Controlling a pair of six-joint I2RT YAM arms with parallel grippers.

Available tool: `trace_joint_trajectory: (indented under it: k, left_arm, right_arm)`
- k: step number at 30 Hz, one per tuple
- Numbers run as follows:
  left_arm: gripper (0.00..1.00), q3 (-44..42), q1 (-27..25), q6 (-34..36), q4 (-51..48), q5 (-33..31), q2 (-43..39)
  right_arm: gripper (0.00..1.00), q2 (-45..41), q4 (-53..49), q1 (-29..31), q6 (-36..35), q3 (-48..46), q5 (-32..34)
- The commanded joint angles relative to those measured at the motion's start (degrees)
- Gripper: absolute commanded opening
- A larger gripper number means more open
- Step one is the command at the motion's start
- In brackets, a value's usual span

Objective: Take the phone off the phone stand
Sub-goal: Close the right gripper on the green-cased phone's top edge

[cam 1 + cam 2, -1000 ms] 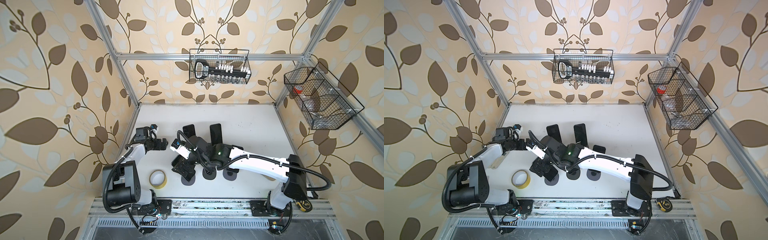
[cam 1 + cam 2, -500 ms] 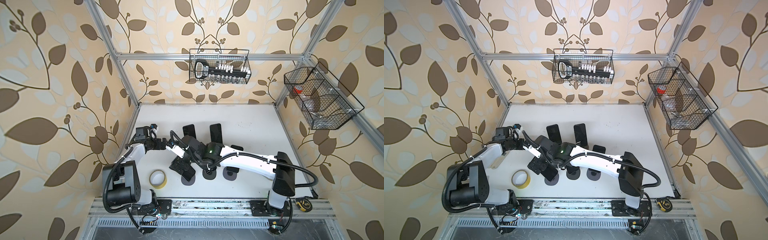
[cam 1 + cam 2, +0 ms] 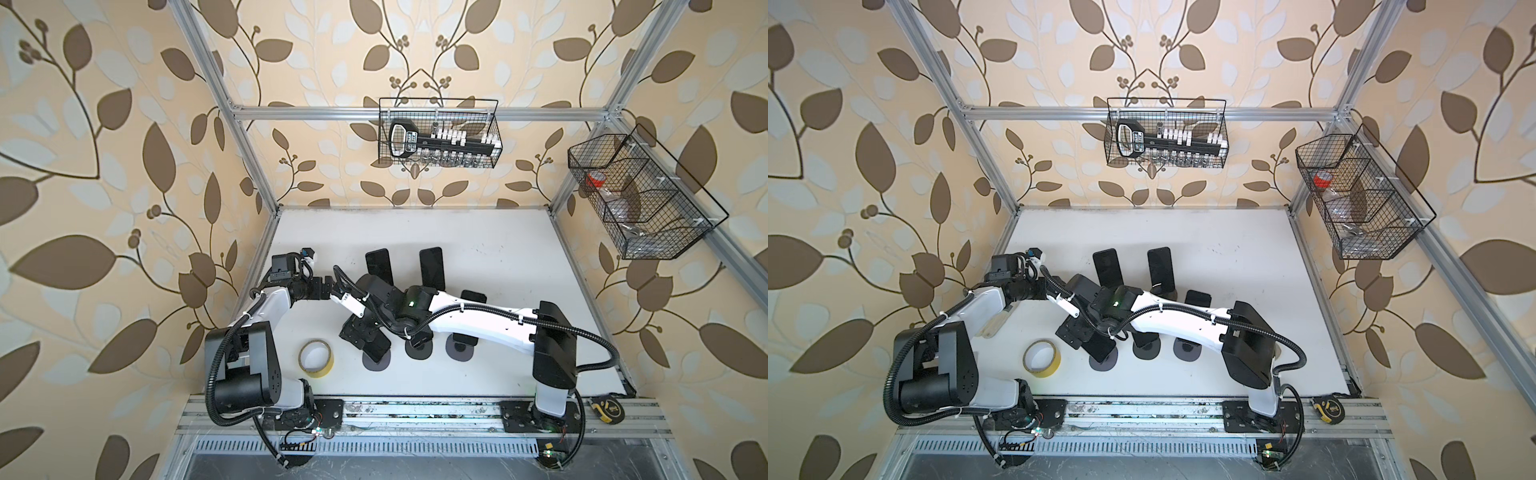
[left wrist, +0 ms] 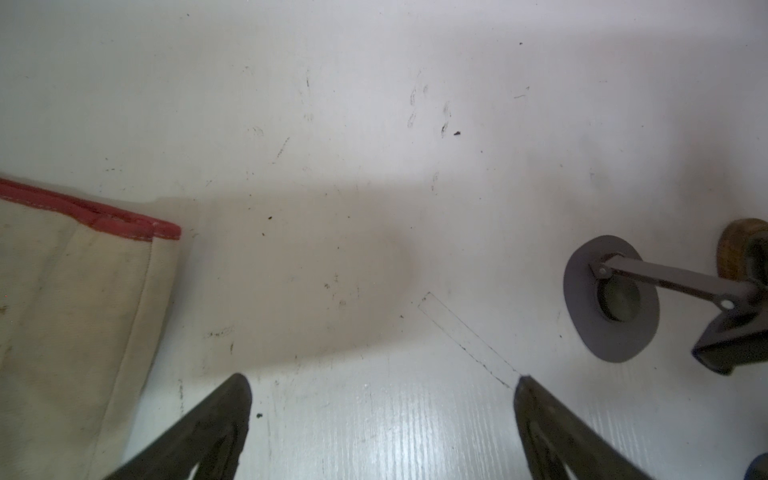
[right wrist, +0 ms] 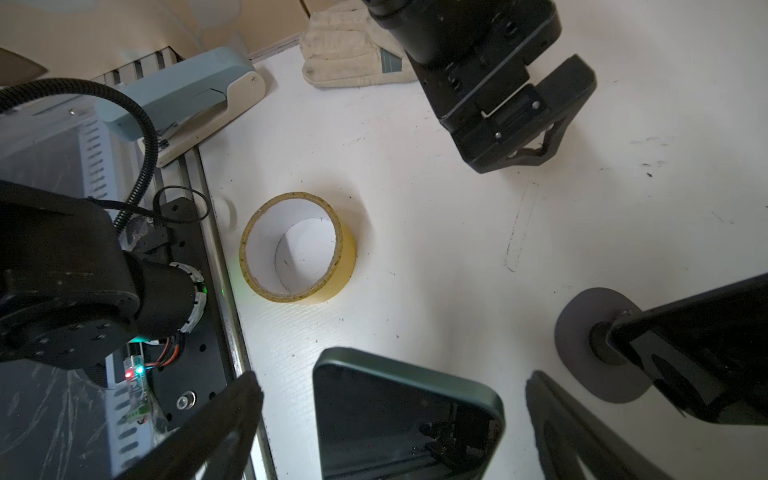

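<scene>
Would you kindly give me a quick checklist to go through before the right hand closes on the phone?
1. Right hand open: ok.
2. Phone between its fingers: ok.
3. Fingers clear of the phone's edges, gaps both sides: ok.
4. Left hand open, empty, over bare table: ok.
5. Tape roll apart from the phone: ok.
6. Phone seated in its stand: cannot tell, hidden from view.
</scene>
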Motion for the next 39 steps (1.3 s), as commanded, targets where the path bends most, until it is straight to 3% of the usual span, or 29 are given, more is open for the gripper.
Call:
trace_joint_trajectory:
  k: [1, 22, 39]
  left_arm:
    - [0.99, 2.0, 0.8, 0.6, -0.5, 0.9, -0.6]
    - [0.99, 2.2, 0.7, 0.3, -0.6, 1.3, 0.1]
    - [0.99, 2.2, 0.8, -0.1, -0.5, 1.2, 0.5]
  right_arm:
    - [1.00, 1.2, -1.3, -0.1, -1.5, 1.6, 0.9]
    - [0.96, 4.0, -2.5, -0.1, -0.2, 1.5, 0.4]
    - [0.87, 4.6, -3.2, -0.1, -0.5, 1.6, 1.5]
